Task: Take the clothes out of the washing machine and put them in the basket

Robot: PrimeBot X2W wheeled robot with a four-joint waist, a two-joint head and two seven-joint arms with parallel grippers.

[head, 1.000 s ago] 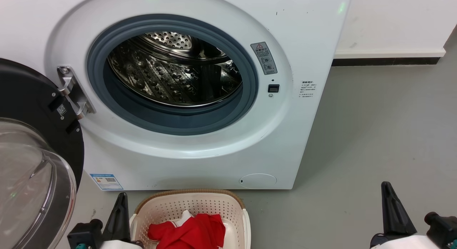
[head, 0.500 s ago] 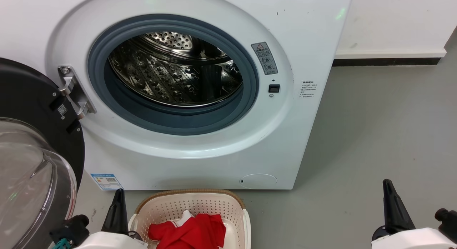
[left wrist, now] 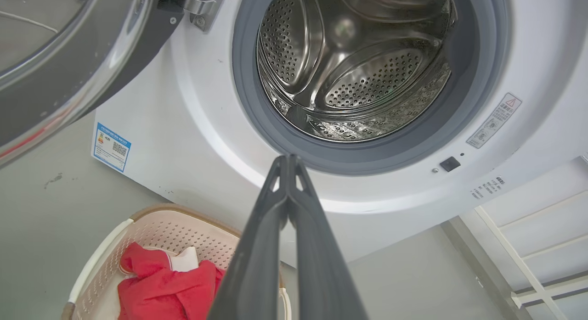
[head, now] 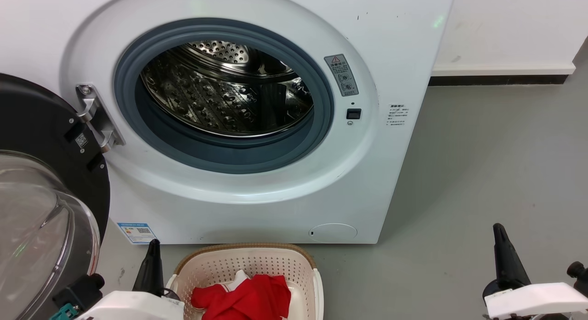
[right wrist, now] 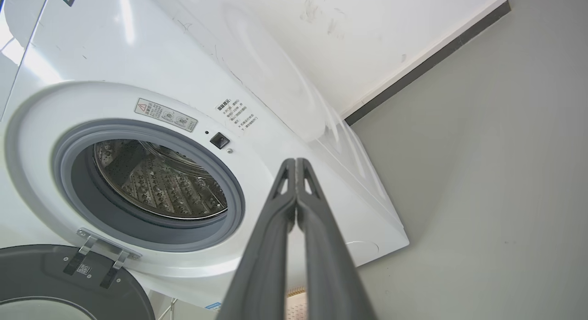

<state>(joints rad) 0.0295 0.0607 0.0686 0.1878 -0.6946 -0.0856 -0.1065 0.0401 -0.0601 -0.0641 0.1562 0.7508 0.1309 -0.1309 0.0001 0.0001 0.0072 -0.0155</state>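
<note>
The white washing machine stands with its door swung open, and its steel drum holds no cloth that I can see. Red clothes with white trim lie in the cream basket on the floor in front of it; they also show in the left wrist view as clothes in the basket. My left gripper is shut and empty just left of the basket, fingertips together. My right gripper is shut and empty, low over the floor at the right.
The open black-framed glass door juts out at the left, close to my left arm. Grey floor stretches to the right of the machine, up to a white wall with a dark skirting.
Both grippers have turned but hardly moved at the bottom edge of the head view, so a little more of each gripper shows. The clothes and basket have not moved.
</note>
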